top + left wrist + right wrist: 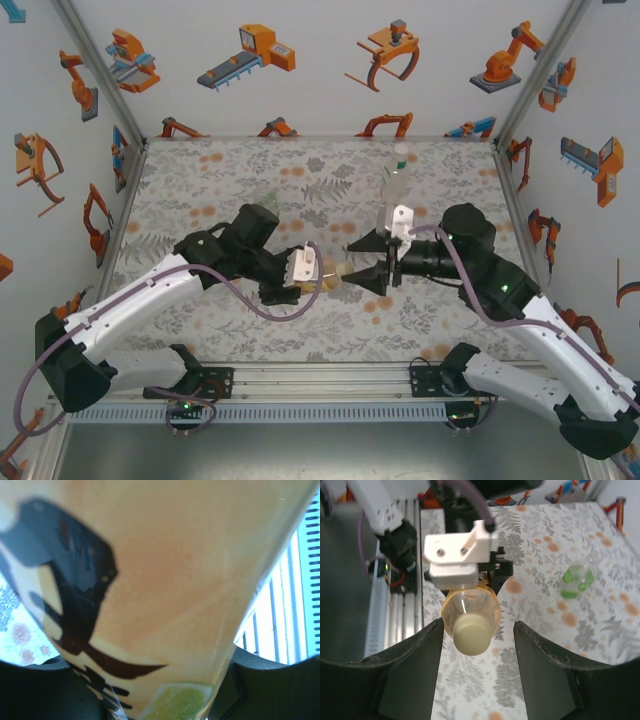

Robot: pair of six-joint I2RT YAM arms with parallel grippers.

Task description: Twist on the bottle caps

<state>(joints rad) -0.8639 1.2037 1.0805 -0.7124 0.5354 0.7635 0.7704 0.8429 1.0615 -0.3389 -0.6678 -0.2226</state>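
Right gripper (478, 626) released: we noted its two dark fingers (412, 667) standing apart, one on each side of the pale yellow cap (471, 636), with open gaps between pads and cap on both sides and no contact. The cap sat on the neck of the amber bottle (470, 607); how tightly it was seated we could not tell. The bottle lay roughly horizontal above the table (600, 630), cap end pointing at the right wrist camera. Left gripper (318, 272) was clenched on the bottle's body, its white mount (460, 555) just behind the bottle in the right wrist view. From the left wrist we saw the yellow label pressed close to the lens, dark lettering and a lime slice printed on it, the left fingers (265, 685) dark at the lower corners. From above, the two grippers met near the table's middle, right gripper (360, 263) facing the cap (343, 270) from the right. The slim clear bottle (397, 195) stood upright farther back, beside the right arm. The green-tinted bottle (266, 200) stood well apart at back left, on the floral table (200, 170); the right wrist view also caught it (577, 577).
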